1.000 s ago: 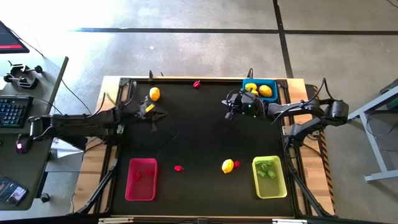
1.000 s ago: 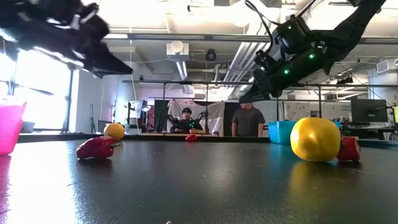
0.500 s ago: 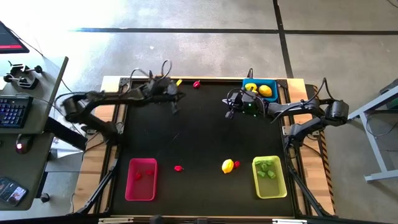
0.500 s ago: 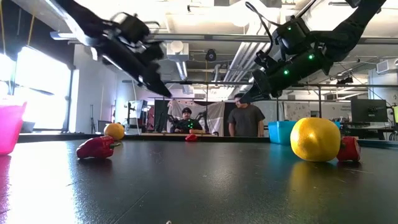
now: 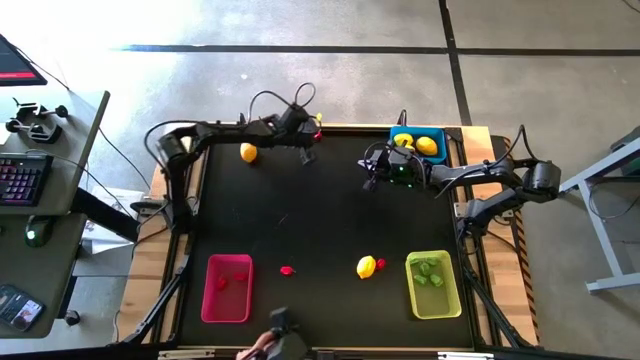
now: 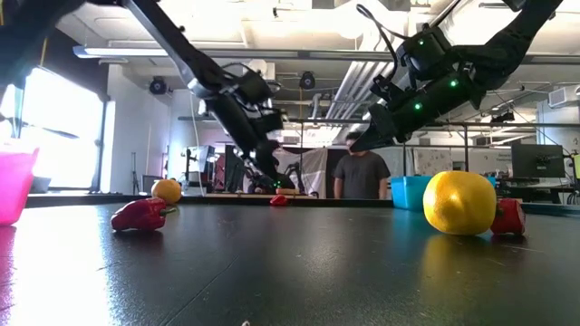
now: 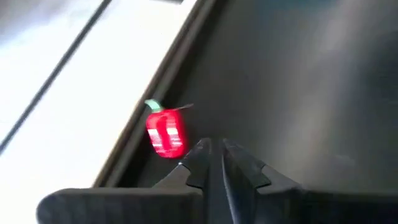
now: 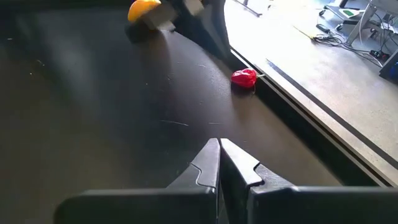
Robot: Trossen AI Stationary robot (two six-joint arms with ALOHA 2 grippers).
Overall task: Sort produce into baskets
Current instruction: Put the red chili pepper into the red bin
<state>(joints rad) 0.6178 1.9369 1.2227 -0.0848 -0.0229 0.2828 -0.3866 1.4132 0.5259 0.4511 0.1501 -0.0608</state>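
Three baskets, high view: blue basket [image 5: 430, 133] at the far right corner of the black table [image 5: 330, 220], holding yellow lemons; pink basket [image 5: 227, 288] near left with red bits inside; yellow-green basket [image 5: 433, 285] near right with green bits inside
Loose produce, high view: one lemon [image 5: 248, 152] far left; one lemon [image 5: 366, 267] just beside the yellow-green basket, a red bit touching it; one red piece [image 5: 287, 270] between pink basket and that lemon; red pepper [image 5: 317, 134] at the far edge
Left gripper, high view: [image 5: 307, 155] stretched along the far edge, near the red pepper
Right gripper, high view: [image 5: 368, 176] parked beside the blue basket
Low view: left gripper [image 6: 275, 178] hanging just above the red pepper [image 6: 279, 200]; right gripper [image 6: 356, 143] raised, well clear of the surface
Left wrist view: fingers [image 7: 198, 155] nearly together, a narrow gap showing, nothing clamped; red pepper [image 7: 165, 132] with green stem just beside the tips, at the table's rim
Right wrist view: fingers [image 8: 209, 163] pressed together, empty; red pepper [image 8: 244, 77] well ahead
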